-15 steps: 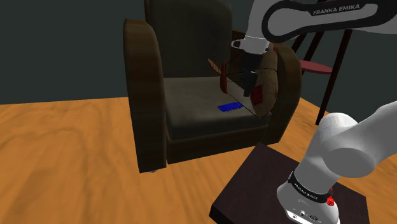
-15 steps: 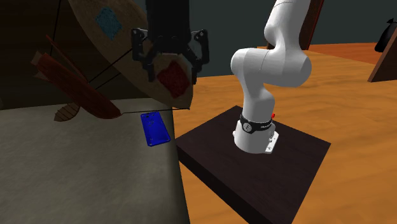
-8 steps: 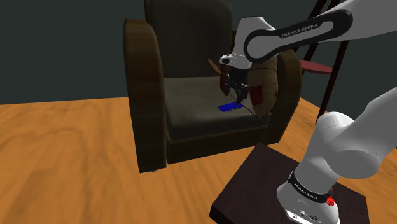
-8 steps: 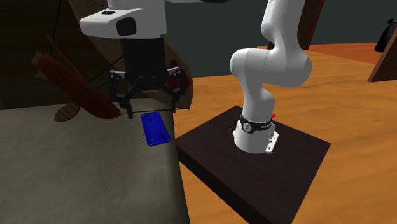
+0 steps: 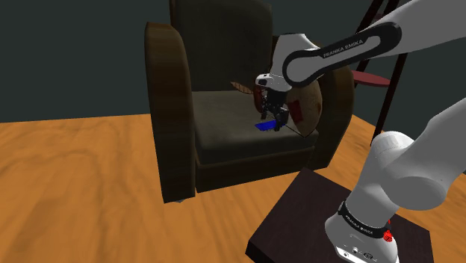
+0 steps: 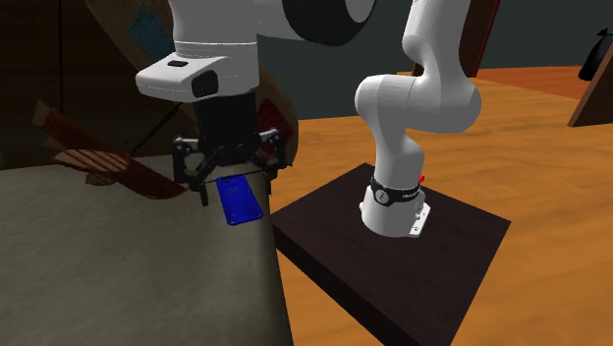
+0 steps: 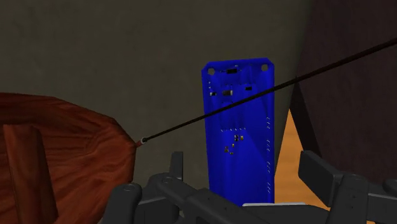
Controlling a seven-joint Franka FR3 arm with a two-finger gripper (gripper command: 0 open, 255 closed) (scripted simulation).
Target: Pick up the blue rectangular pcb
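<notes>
Blue pcb (image 6: 239, 201) flat on the armchair's dark seat cushion (image 5: 224, 134), toward the shoulder view's right, close to the edge facing the stand (image 6: 393, 265). Down within the last second from high above the seat to just over the board: gripper (image 6: 236, 182) now low, fingers spread wide to either side of the board's width, grasping nothing. Crossed in the wrist view by a thin dark string (image 7: 191, 124) running from a red-brown wooden piece (image 7: 57, 153) beside the board. Probably means approach nearly finished; left to do: sink a little further, then close on the long edges without snagging that string.
</notes>
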